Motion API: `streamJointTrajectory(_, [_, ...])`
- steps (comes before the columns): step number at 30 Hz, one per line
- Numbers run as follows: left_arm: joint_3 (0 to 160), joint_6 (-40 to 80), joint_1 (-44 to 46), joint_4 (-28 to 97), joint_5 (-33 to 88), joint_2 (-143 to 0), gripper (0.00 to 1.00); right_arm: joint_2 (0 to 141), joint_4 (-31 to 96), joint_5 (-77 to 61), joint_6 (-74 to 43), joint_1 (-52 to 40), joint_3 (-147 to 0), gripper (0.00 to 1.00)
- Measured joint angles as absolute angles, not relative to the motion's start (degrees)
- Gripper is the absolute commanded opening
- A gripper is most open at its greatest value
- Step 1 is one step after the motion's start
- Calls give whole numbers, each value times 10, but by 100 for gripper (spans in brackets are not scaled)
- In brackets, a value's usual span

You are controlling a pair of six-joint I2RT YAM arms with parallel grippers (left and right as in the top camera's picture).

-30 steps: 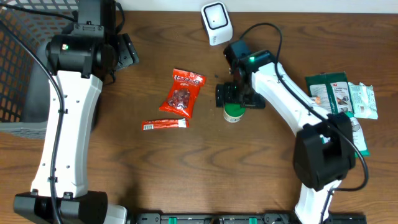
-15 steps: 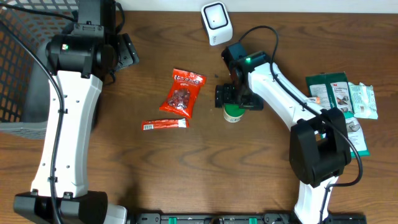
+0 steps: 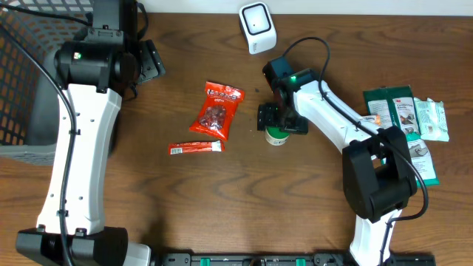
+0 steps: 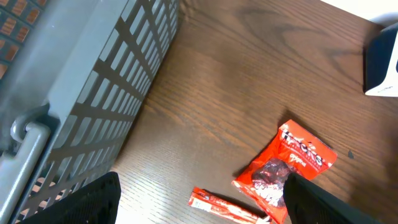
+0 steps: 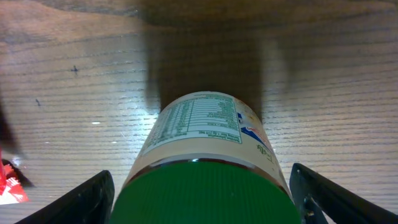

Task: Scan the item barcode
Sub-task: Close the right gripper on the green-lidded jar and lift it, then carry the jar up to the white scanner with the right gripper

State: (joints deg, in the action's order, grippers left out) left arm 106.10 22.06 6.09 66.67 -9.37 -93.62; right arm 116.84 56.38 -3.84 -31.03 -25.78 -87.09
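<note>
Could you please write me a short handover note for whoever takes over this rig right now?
Left gripper: open, empty, beside the basket.
Right gripper: jaws flank the green-lidded jar; contact unclear.
Jar stands on the table, apart from the white scanner; red snack bag and red stick packet lie nearby.
Done: approach to jar. Left: grip, lift, show barcode to scanner.

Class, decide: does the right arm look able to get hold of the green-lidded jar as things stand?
Likely yes: its fingers stand spread either side of the green-lidded jar, with nothing else between them.
</note>
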Motion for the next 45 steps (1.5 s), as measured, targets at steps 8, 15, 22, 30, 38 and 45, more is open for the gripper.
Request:
streamJointTrajectory(8, [1061, 221, 61, 667, -94, -936, 84, 1169, 545, -38, -314, -259, -850, 65])
streamJointTrajectory(15, [1061, 221, 61, 667, -94, -936, 84, 1168, 545, -37, -299, -258, -850, 53])
streamJointTrajectory(22, [1061, 221, 61, 667, -94, -936, 84, 1164, 544, -36, -247, -256, -857, 43])
streamJointTrajectory(30, [1061, 221, 61, 667, -94, -936, 84, 1092, 561, -41, -190, -255, -896, 37])
streamJointTrajectory(38, [1061, 221, 61, 667, -94, -936, 84, 1062, 704, -45, -155, -253, -1088, 33])
streamJointTrajectory(45, [1061, 221, 61, 667, -94, -936, 84, 1052, 686, -35, -123, -249, -1217, 33])
